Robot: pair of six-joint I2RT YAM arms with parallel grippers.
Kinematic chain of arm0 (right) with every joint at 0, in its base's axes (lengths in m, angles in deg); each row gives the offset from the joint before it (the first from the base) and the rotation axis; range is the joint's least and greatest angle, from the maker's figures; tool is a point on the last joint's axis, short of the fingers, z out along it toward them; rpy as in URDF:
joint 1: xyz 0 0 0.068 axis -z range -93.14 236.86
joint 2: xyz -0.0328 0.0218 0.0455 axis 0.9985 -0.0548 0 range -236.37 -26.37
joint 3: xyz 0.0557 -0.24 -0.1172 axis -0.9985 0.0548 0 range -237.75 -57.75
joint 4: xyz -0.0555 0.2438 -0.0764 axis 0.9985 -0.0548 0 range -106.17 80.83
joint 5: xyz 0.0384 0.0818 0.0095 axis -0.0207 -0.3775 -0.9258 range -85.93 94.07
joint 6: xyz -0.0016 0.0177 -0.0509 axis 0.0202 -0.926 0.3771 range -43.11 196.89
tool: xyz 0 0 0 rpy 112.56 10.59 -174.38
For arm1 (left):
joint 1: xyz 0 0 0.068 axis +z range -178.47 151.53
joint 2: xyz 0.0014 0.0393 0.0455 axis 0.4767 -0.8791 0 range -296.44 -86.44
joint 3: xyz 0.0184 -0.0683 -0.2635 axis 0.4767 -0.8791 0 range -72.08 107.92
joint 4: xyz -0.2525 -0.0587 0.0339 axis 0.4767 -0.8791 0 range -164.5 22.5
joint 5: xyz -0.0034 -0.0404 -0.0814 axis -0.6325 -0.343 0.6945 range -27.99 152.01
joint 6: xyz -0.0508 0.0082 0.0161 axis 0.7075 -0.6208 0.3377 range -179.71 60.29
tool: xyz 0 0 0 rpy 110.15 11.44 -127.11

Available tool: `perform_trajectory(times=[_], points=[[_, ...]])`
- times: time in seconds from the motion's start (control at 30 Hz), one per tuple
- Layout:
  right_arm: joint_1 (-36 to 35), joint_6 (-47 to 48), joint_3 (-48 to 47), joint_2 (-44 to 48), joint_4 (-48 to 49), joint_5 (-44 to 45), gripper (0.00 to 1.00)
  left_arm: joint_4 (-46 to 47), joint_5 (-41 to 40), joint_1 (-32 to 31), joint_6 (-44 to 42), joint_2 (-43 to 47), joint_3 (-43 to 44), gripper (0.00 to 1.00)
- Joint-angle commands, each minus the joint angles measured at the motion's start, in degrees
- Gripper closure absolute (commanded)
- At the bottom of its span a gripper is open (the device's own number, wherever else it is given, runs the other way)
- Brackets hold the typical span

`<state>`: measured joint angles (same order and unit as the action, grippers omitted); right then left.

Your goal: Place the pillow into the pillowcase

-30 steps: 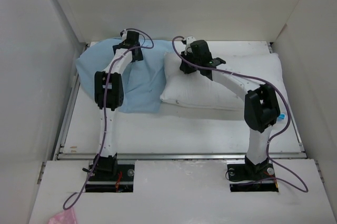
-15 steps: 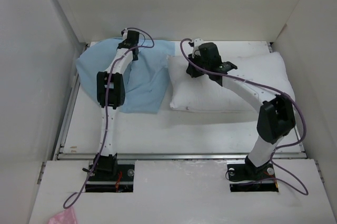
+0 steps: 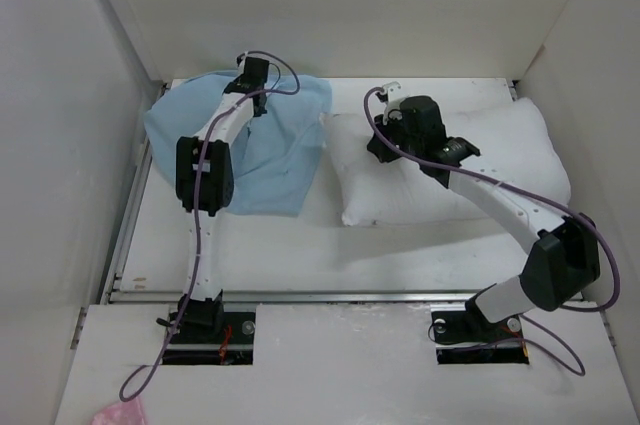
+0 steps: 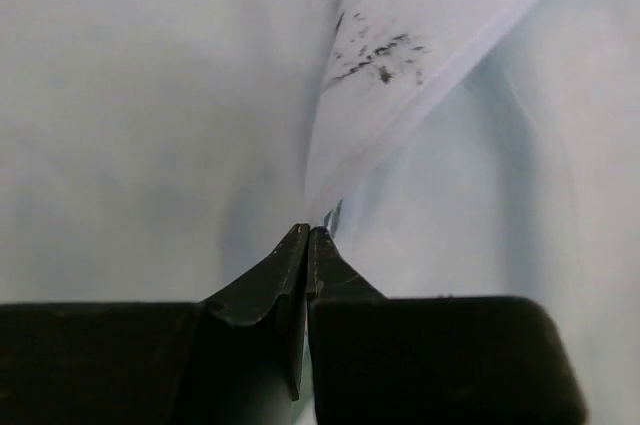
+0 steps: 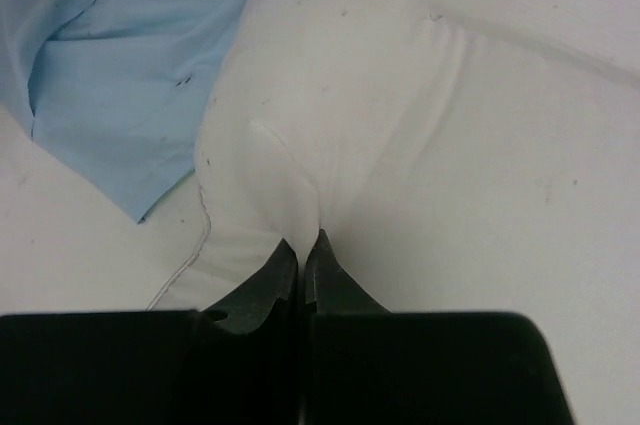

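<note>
The light-blue pillowcase (image 3: 275, 145) lies crumpled at the back left of the table. My left gripper (image 3: 250, 77) sits over its middle. In the left wrist view the pale blue cloth (image 4: 150, 95) fills the frame and the left gripper (image 4: 306, 231) is shut, with a fold of the cloth rising from its tips. The white pillow (image 3: 480, 170) lies at the right, apart from the pillowcase. My right gripper (image 3: 385, 142) is shut on a pinch of the pillow's cover (image 5: 330, 115) near its left end; the gripper (image 5: 303, 237) shows the fabric gathered into its tips. A blue corner of the pillowcase (image 5: 120, 65) lies beyond.
White walls close in the table on the left (image 3: 60, 145), back (image 3: 350, 15) and right (image 3: 600, 105). A metal rail (image 3: 340, 295) runs along the table's front edge. A pink object (image 3: 120, 413) lies outside at the bottom left.
My left gripper has shut on a fold in the pillowcase's middle. The right arm has swung right, dragging the pillow away from the pillowcase, which it overlapped before.
</note>
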<state>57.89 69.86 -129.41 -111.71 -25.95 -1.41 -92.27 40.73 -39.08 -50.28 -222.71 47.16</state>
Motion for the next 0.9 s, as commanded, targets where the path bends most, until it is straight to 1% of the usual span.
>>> perform_trajectory(times=[0.0, 0.07, 0.13, 0.23, 0.27, 0.33, 0.47, 0.63, 0.7, 0.77, 0.83, 0.87], points=[[-2.0, 3.5, 1.0, 4.7, 7.7, -2.1, 1.00, 3.9, 0.8, -3.1, -1.4, 15.0, -4.3, 1.00], [-4.1, 4.2, 1.0, 4.7, 8.9, -2.6, 1.00, 3.9, 1.9, -3.8, 0.0, 19.5, -7.7, 1.00], [-4.9, 4.8, -0.2, 4.0, 9.7, -3.7, 1.00, 3.9, 2.6, -4.3, 0.8, 22.2, -10.0, 1.00], [-6.3, 5.4, -2.9, 2.2, 11.3, -6.7, 1.00, 3.9, 2.6, -5.6, 1.9, 26.7, -14.5, 1.00], [-6.8, 5.4, -3.4, 1.7, 11.9, -9.4, 1.00, 3.9, 2.6, -6.5, 1.9, 27.6, -15.3, 1.00], [-7.3, 5.4, -4.6, 0.0, 13.5, -11.9, 1.00, 3.9, 2.6, -7.6, 3.0, 29.9, -16.8, 1.00], [-8.7, 5.4, -6.5, -3.2, 15.8, -13.3, 1.00, 2.5, 2.6, -10.5, 3.6, 32.0, -17.3, 1.00], [-9.3, 4.2, -10.2, -7.3, 19.8, -18.7, 1.00, -0.1, 2.6, -12.8, 5.5, 33.4, -16.0, 1.00], [-9.3, 4.2, -11.7, -9.7, 21.3, -19.4, 1.00, -0.7, 2.6, -13.3, 6.1, 34.1, -16.0, 1.00], [-9.8, 4.2, -14.2, -11.6, 21.8, -22.6, 1.00, -1.4, 2.6, -13.9, 6.1, 34.1, -15.3, 1.00], [-9.8, 2.2, -14.9, -14.5, 24.9, -23.7, 1.00, -1.9, 3.3, -13.9, 6.7, 34.1, -13.7, 1.00], [-9.8, 1.7, -15.8, -16.2, 28.8, -23.1, 1.00, -2.8, 3.3, -14.5, 6.7, 34.1, -13.1, 1.00]])
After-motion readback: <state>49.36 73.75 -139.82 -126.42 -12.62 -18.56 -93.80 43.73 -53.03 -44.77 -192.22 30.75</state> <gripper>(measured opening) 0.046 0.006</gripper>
